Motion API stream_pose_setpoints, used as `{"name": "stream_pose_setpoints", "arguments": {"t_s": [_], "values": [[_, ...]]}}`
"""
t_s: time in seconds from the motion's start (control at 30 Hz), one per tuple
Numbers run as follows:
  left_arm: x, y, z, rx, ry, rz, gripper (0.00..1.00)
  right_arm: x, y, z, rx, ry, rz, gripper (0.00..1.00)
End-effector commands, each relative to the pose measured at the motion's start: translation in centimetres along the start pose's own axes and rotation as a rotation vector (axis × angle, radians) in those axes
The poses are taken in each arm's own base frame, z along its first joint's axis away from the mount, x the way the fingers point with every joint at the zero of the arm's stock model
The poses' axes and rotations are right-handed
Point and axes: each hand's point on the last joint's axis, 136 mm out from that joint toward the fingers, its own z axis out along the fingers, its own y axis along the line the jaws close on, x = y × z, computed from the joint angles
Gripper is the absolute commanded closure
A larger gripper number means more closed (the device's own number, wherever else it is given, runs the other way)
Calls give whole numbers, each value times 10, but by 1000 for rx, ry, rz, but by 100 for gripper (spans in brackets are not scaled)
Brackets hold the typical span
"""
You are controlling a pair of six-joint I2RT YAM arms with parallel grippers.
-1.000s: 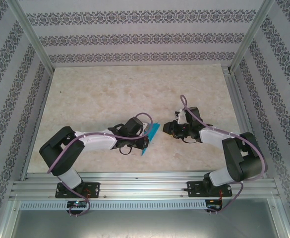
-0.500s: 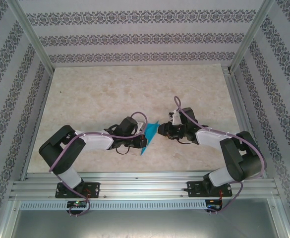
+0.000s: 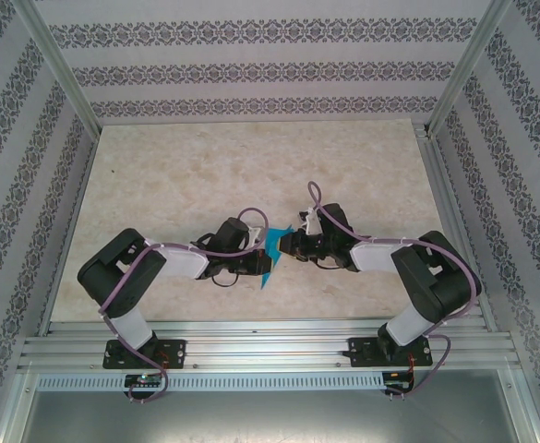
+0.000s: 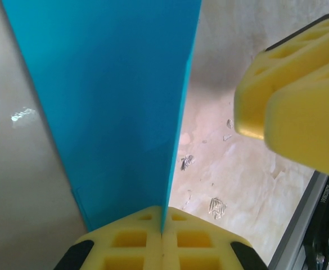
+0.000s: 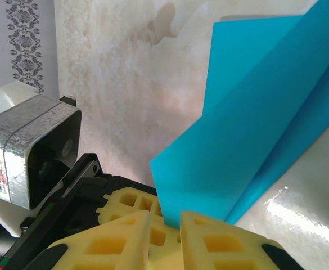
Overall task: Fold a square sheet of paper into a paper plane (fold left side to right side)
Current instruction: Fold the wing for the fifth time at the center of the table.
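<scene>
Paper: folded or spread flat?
Folded. In the right wrist view, two flaps of the paper meet along a crease; the left gripper pinches it shut.

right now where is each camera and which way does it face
top external: above, behind the bases, looking down at the table; both arms, left end effector and right end effector at the paper
left wrist: on the left arm, looking up the paper past its shut fingers; a right finger beyond
right wrist: on the right arm, facing the paper; own fingers below, left arm's camera housing beside
shared: the paper, in all three
</scene>
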Motion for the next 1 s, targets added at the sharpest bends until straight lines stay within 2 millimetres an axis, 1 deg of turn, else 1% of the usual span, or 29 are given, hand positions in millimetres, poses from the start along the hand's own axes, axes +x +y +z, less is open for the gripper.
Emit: {"name": "stream_pose_setpoints", "arguments": {"t_s": [0.0,0.07,0.27,0.37,0.5,0.57,0.67,0.8,0.97], "values": [[-6,-1,3,52,-11,-17,96,-7,11,7,-43,-18,-21,79],[-6,-1,4,61,-10,-22,96,-7,11,10,-46,-18,-22,79],[-7,2,4,70,-13,-39,96,-7,2,18,-22,-14,0,80],[-6,3,4,70,-9,-42,96,-9,0,21,-21,-18,4,80],[-6,4,4,68,-9,-45,94,-12,-4,25,-15,-22,12,81],[-6,4,3,68,-9,-45,90,-12,-5,27,-16,-22,18,83],[-8,2,0,67,-12,-40,81,-12,-7,29,-15,-24,23,82],[-10,1,-8,52,-17,-25,73,-12,-10,30,-11,-21,29,83],[-15,3,-21,26,-36,-16,66,-13,-10,31,-12,-23,31,83]]}}
